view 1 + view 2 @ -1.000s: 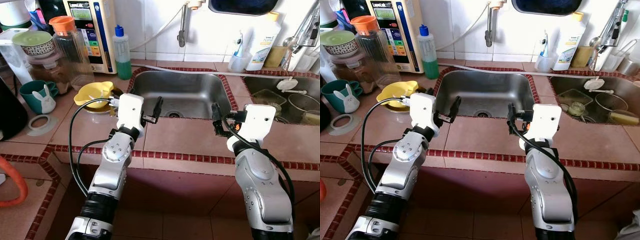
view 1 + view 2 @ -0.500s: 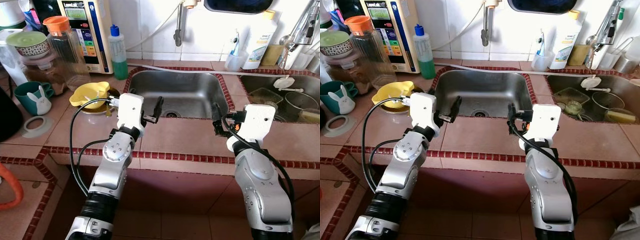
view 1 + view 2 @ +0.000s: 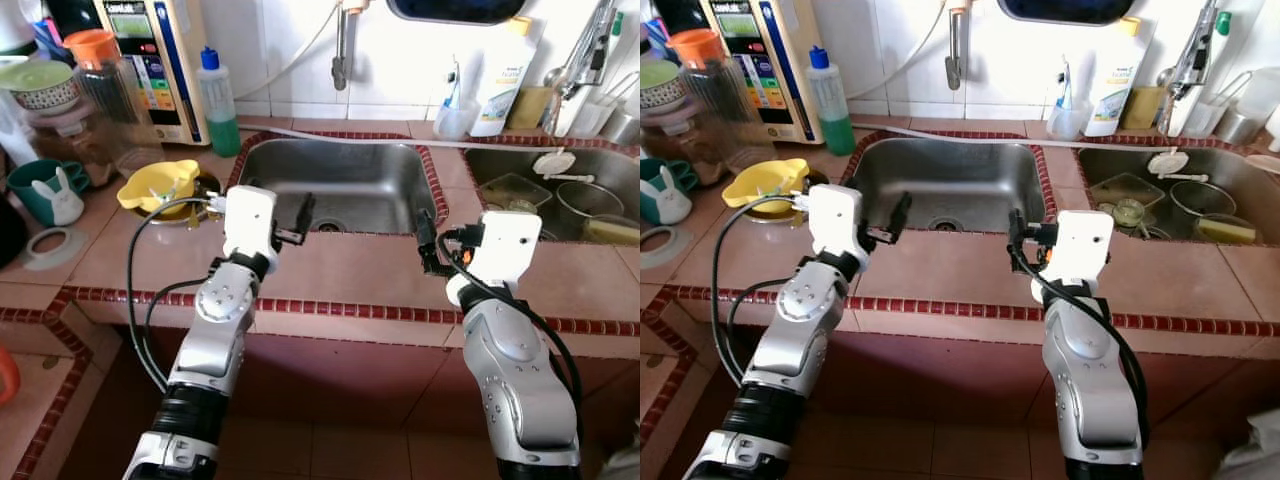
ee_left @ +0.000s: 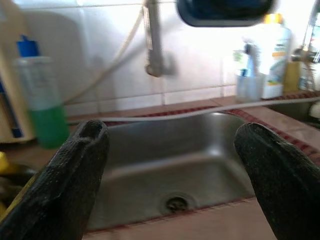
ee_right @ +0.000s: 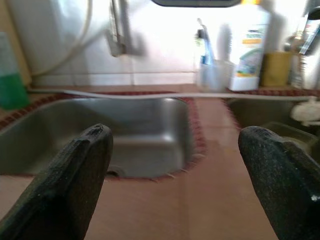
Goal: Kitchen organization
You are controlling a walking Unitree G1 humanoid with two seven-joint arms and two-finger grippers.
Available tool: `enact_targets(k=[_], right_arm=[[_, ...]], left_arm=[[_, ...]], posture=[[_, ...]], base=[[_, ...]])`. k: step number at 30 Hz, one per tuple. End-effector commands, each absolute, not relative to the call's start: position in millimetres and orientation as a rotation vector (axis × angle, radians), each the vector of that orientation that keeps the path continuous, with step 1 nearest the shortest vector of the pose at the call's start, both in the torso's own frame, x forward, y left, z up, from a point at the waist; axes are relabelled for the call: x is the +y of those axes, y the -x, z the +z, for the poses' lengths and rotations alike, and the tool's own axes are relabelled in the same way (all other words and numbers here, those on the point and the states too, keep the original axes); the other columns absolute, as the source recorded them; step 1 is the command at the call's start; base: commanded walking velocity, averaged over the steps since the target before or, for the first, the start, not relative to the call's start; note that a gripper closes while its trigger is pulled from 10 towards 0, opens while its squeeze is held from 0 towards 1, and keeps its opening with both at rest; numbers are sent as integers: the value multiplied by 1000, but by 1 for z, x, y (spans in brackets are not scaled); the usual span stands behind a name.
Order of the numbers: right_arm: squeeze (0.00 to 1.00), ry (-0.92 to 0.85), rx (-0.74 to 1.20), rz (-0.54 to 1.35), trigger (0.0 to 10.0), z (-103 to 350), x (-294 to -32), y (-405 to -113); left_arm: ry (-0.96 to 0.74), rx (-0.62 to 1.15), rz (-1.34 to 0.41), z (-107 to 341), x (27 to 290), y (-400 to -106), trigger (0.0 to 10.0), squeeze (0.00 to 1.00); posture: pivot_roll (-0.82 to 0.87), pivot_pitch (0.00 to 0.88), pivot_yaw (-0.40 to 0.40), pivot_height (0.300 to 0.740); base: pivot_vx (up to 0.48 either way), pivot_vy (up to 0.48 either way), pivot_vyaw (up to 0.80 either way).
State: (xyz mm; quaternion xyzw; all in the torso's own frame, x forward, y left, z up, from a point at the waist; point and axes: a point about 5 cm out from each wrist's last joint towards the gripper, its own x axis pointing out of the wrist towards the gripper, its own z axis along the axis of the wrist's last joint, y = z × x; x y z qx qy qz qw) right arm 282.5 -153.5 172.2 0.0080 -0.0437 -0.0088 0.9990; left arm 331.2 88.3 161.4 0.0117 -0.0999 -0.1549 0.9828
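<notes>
At the far left of the tiled desk stand a teal mug with a white rabbit figure, a clear jar with an orange lid and a white appliance with a coloured panel against the wall. Just right of these, a green-filled bottle with a blue cap stands at the wall, and a yellow bowl sits on the desk near the left sink's corner. The left tool hovers over the front rim of the steel sink, its fingers spread wide apart and holding nothing. A tap hangs from the wall above the basin. The right tool hovers over the desk just in front of the strip between the two basins, fingers likewise parted and empty. Behind it stand a toothbrush cup and a white bottle. The second sink at the far right holds dishes and containers.
</notes>
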Motion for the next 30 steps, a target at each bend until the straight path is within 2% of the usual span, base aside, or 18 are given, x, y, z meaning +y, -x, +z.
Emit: enact_targets(k=[1,16,30], right_arm=[[0,-16,-84,-28,10000,172,-156,-282],[0,-41,-110,53,10000,177,-144,-280],[0,-34,-142,88,10000,181,-142,-279]], left_arm=[[-14,-211,-332,165,84,-331,10000,0],[-18,-275,-282,175,88,-333,10000,0],[4,-273,-333,177,90,-333,10000,0]], posture=[[60,0,25,740],[64,0,27,740],[62,0,23,740]], base=[[0,0,0],[0,0,0],[17,0,0]])
